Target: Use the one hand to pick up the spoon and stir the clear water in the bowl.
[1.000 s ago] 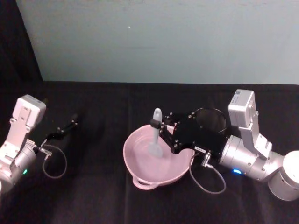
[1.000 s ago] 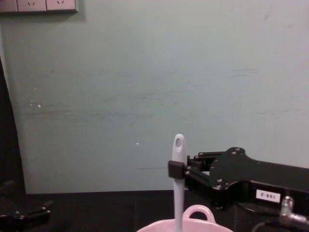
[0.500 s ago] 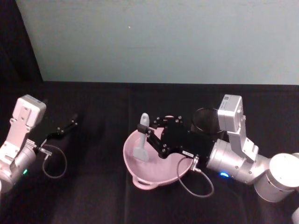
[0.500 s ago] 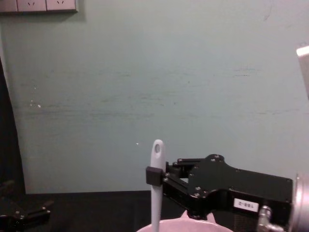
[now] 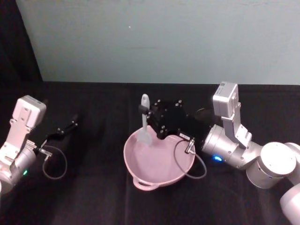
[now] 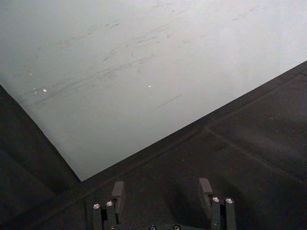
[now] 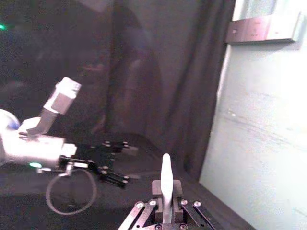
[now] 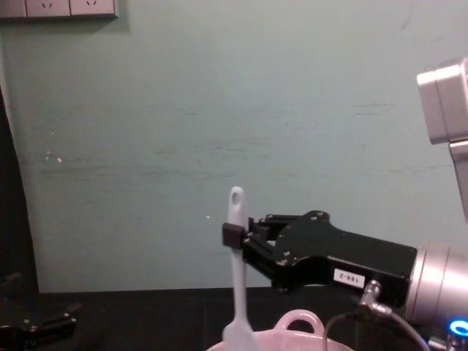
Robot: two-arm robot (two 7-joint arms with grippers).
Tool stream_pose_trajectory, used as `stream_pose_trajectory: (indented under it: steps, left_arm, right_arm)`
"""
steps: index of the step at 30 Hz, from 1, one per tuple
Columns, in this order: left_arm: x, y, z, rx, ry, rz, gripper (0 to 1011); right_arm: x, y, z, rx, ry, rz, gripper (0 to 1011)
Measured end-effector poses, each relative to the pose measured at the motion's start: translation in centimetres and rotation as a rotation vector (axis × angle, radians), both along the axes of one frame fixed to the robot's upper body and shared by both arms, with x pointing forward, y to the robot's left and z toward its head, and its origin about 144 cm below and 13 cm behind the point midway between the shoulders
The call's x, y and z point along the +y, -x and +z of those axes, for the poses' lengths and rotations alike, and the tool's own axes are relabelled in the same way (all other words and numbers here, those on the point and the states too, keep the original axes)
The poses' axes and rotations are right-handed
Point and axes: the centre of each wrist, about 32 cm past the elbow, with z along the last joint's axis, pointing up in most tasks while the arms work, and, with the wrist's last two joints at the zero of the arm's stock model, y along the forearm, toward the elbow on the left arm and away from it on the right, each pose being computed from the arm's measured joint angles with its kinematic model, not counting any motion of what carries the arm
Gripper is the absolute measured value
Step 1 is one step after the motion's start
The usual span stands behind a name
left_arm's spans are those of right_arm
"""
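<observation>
My right gripper point(image 5: 142, 109) is shut on the handle of the white spoon point(image 5: 145, 123), holding it upright over the far left part of the pink bowl point(image 5: 140, 169). The spoon's flat head point(image 5: 146, 137) sits just inside the far rim. From the chest, the spoon point(image 8: 236, 278) rises above the bowl's rim point(image 8: 292, 342), with the right gripper point(image 8: 232, 234) clamped below the hole in the handle. The right wrist view has the spoon point(image 7: 166, 179) pinched between the fingers. My left gripper point(image 5: 70, 125) rests open at the far left, its fingers point(image 6: 117, 191) spread apart.
A black cloth covers the table point(image 5: 93, 197), and a pale green wall point(image 5: 164, 42) stands close behind it. A dark round cup point(image 5: 203, 113) sits behind the right arm, mostly hidden. Grey cables loop beside both wrists. The bowl's loop handle point(image 5: 143, 184) faces me.
The right gripper carried the spoon from the bowl's middle to the left, then toward the far rim. The left arm stayed still.
</observation>
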Motion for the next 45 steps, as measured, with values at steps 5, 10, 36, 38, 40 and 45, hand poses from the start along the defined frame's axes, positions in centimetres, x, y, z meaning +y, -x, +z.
stream_pose_trajectory:
  steps: [5,10,36,38,40,45]
  left_arm:
    - [0.0,0.0,0.0,0.000,0.000,0.000,1005]
    - [0.0,0.0,0.0,0.000,0.000,0.000,1005]
    - [0.0,0.0,0.0,0.000,0.000,0.000,1005]
    - [0.0,0.0,0.0,0.000,0.000,0.000,1005]
    - [0.0,0.0,0.0,0.000,0.000,0.000,1005]
    - [0.0,0.0,0.0,0.000,0.000,0.000,1005]
  right_arm:
    - [-0.8,-0.5,0.0,-0.005,0.009,-0.043,119]
    - [-2.2,-0.4,0.3,-0.018,0.023,-0.089,119]
    - [-2.6,4.2,-0.2,0.097,-0.004,-0.032,118]
    - [-2.1,4.1,-0.4,0.106,-0.016,-0.018,118]
    - [-1.2,4.0,-0.7,0.123,-0.038,0.003,118]
    - [0.5,3.1,-1.4,0.139,-0.089,0.015,118]
